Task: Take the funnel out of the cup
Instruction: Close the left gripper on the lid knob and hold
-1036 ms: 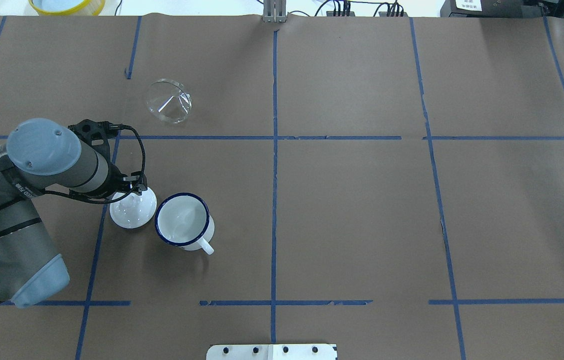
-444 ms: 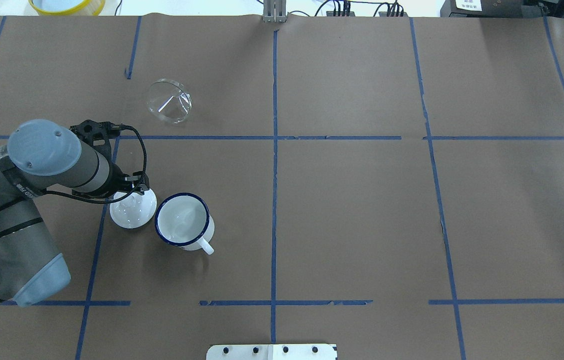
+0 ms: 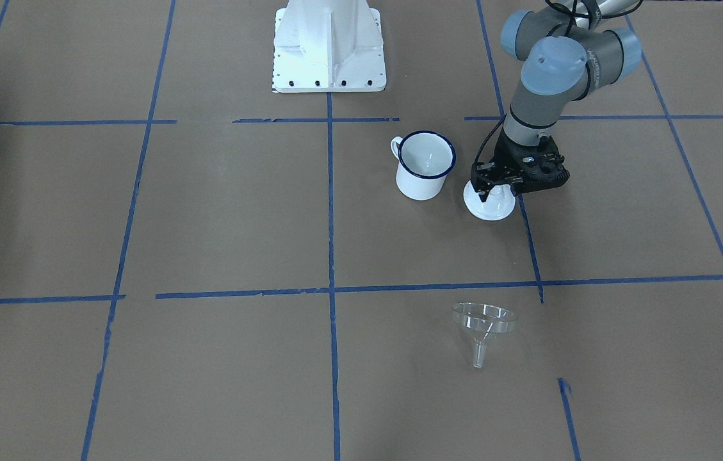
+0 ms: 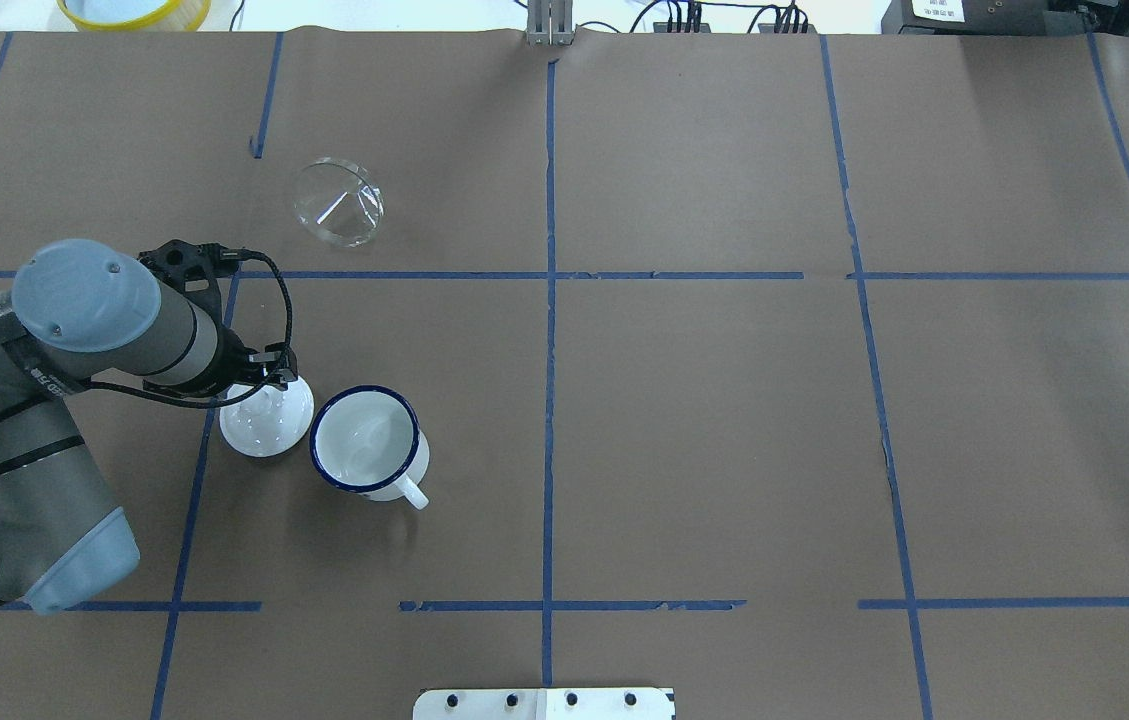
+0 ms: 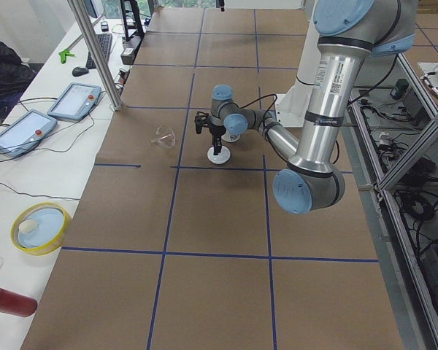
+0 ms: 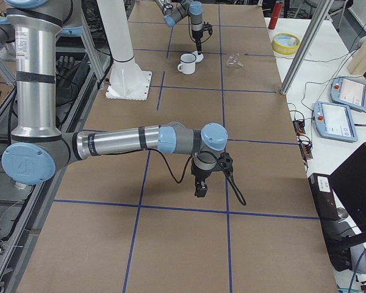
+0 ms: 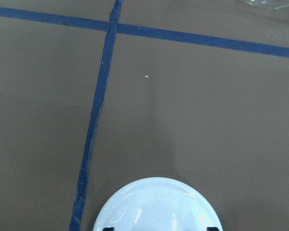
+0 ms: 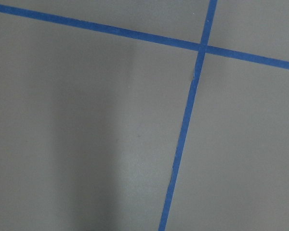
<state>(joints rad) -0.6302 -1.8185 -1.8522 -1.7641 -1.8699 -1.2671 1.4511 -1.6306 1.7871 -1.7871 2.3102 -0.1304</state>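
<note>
The clear funnel (image 4: 337,202) lies on its side on the brown paper, far from the cup, with its spout towards the operators' side (image 3: 483,323). The white enamel cup (image 4: 366,440) with a blue rim stands upright and holds nothing (image 3: 424,166). My left gripper (image 4: 262,392) points down over a round white lid (image 4: 274,430) that rests on the table beside the cup. Its jaws stand open on either side of the lid's knob (image 3: 495,187). My right gripper (image 6: 200,190) hangs over bare table far from the cup; I cannot tell whether it is open or shut.
The robot's white base (image 3: 329,45) stands behind the cup. A yellow-rimmed bowl (image 4: 134,10) sits beyond the table's far edge. A red bottle (image 5: 7,300) and teach pendants (image 5: 73,100) lie on the side desk. Blue tape lines cross the brown paper.
The left arm has stayed still over the lid. The lid, cup and funnel have not moved.
</note>
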